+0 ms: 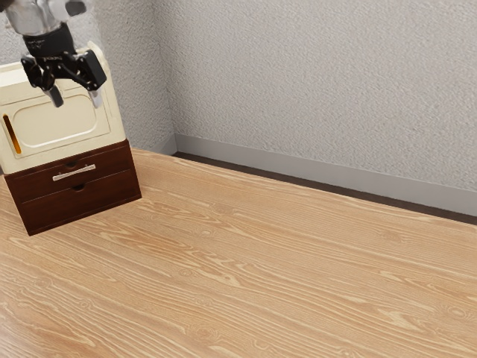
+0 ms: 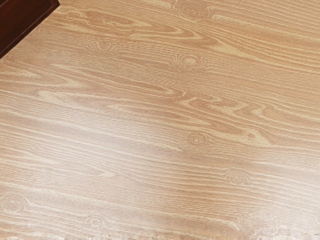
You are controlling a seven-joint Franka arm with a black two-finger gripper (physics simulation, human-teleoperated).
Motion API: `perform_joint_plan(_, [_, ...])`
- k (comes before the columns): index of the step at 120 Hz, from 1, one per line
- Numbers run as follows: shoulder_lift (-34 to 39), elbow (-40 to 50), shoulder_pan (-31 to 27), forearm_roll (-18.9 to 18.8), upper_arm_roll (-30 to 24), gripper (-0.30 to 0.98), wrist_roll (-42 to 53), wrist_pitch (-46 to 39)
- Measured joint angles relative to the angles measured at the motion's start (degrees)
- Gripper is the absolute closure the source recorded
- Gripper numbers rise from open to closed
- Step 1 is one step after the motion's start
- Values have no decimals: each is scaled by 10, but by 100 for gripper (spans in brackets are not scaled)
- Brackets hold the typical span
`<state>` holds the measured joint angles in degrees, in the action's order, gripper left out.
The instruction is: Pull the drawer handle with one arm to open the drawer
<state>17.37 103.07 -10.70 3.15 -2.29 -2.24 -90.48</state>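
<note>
The pale bar handle [image 1: 74, 173] is seen at nine o'clock in the exterior view, fixed across the upper drawer [image 1: 112, 162] of the dark wooden chest [image 1: 88, 201]. The gripper [image 1: 76, 98] is held above it, near twelve o'clock from the bar, with its fingers apart and nothing between them. The drawer front looks flush. The bar is judged rigid, thin and perhaps slippery, so it should be clasped at mid-length, from above and below, and drawn straight outward; an off-centre pull could make the drawer bind.
</note>
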Motion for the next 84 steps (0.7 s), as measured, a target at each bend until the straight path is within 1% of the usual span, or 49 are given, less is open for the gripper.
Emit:
perform_joint_plan(9, [82, 122, 3, 1, 2, 0, -2, -46])
perform_joint_plan(14, [119, 174, 6, 1, 6, 0, -4, -69])
perform_joint_plan(20, [163, 227, 29, 0, 27, 0, -11, -89])
perform_joint_plan(25, [196, 263, 68, -5, 67, 0, -17, -100])
perform_joint_plan(31, [230, 298, 110, -12, 106, 0, -23, -109])
perform_joint_plan(39, [267, 332, 153, -22, 134, 0, -33, -113])
perform_joint_plan(45, [288, 347, 183, -42, 154, 0, -36, -115])
perform_joint_plan(54, [302, 357, 199, -78, 183, 0, -11, -118])
perform_joint_plan(61, [307, 356, 185, -106, 196, 0, 37, -115])
perform_joint_plan(66, [306, 354, 153, -121, 192, 0, 80, -114])
perform_joint_plan(74, [304, 352, 82, -138, 160, 0, 152, -113])
perform_joint_plan(84, [293, 351, 10, -147, 122, 0, 240, -117])
